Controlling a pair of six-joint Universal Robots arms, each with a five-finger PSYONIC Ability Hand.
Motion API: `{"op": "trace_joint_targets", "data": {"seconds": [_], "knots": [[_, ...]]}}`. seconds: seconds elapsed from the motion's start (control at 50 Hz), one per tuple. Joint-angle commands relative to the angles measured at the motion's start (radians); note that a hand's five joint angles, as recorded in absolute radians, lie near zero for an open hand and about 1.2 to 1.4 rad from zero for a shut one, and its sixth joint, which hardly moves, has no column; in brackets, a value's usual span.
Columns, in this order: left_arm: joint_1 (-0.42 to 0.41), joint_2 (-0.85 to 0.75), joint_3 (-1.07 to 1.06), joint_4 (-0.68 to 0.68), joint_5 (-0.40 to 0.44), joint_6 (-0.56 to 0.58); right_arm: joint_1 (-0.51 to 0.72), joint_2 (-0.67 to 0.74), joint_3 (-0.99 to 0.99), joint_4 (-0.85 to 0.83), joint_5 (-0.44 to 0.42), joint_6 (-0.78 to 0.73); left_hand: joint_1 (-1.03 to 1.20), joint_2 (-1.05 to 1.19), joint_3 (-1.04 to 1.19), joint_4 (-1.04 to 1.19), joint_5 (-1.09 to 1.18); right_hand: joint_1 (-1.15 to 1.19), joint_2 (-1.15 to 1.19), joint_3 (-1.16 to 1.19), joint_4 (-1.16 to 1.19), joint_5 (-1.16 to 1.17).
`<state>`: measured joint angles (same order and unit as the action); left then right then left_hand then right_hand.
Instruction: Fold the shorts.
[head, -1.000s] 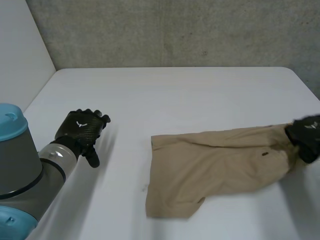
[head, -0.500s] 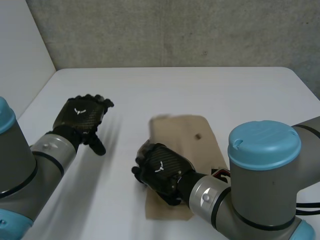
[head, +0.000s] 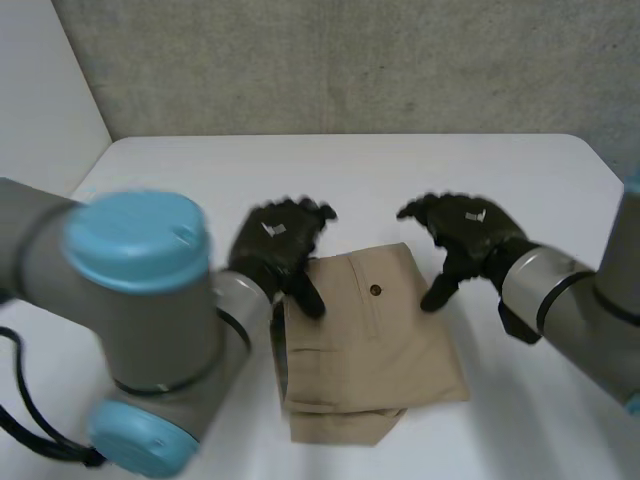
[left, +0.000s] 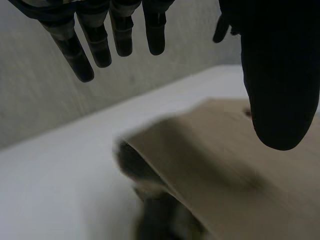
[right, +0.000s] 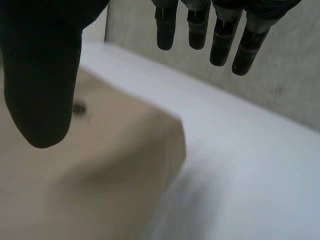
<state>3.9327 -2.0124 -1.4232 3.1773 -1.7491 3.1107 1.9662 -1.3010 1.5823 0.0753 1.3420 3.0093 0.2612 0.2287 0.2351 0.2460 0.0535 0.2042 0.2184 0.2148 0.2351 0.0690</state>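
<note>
We find the shorts (head: 375, 340) lying flat on the desk (head: 170, 170), nearer its front edge than its far one and roughly midway between its left and right edges. They are doubled into a compact block. A lower layer peeps out along the front and left sides, and a small dark button (head: 375, 291) faces up on the top layer.

Our left hand (head: 278, 243) hangs over the block's far left corner. Our right hand (head: 468, 232) is just beyond its far right corner, so the cloth's far edge runs between them. In the left wrist view the fingers (left: 117, 37) are straight and spread, with the cloth below them and nothing pinched. The right wrist view shows the same of the right fingers (right: 197, 25), so both hands are empty and loose. The left hand does not brush the cloth.

We judge two folds are made. The hands flank the far edge because the two far corners are the natural holds for bringing that edge toward the front. The uneven lower layer may want squaring first
</note>
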Motion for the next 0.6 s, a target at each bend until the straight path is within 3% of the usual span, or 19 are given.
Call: {"op": "trace_joint_targets", "data": {"seconds": [0.02,0.1,0.28,0.46,0.6], "knots": [[-0.072,-0.126,-0.011,-0.014,-0.161,-0.029,0.010,0.107,0.031,0.000,0.008,-0.055,-0.045,-0.012,-0.019,-0.030,-0.012,-0.030,-0.044,-0.040,-0.061,-0.069],[-0.081,-0.161,-0.023,-0.023,-0.208,-0.027,0.006,0.153,0.048,-0.017,0.005,-0.089,-0.048,-0.015,-0.022,-0.032,-0.014,-0.030,-0.044,-0.040,-0.061,-0.069],[-0.067,-0.172,-0.068,-0.028,-0.210,-0.026,-0.004,0.174,0.139,-0.100,0.017,-0.279,-0.065,-0.033,-0.039,-0.050,-0.032,-0.030,-0.044,-0.040,-0.061,-0.069],[-0.076,-0.085,-0.079,-0.030,-0.208,-0.001,-0.001,0.143,0.143,-0.118,0.022,-0.303,-0.077,-0.045,-0.051,-0.062,-0.044,-0.030,-0.044,-0.040,-0.061,-0.069],[-0.058,0.035,-0.060,-0.030,-0.207,0.075,0.000,0.022,0.110,-0.155,0.026,-0.285,-0.071,-0.039,-0.045,-0.056,-0.038,-0.030,-0.044,-0.040,-0.061,-0.069]]}}
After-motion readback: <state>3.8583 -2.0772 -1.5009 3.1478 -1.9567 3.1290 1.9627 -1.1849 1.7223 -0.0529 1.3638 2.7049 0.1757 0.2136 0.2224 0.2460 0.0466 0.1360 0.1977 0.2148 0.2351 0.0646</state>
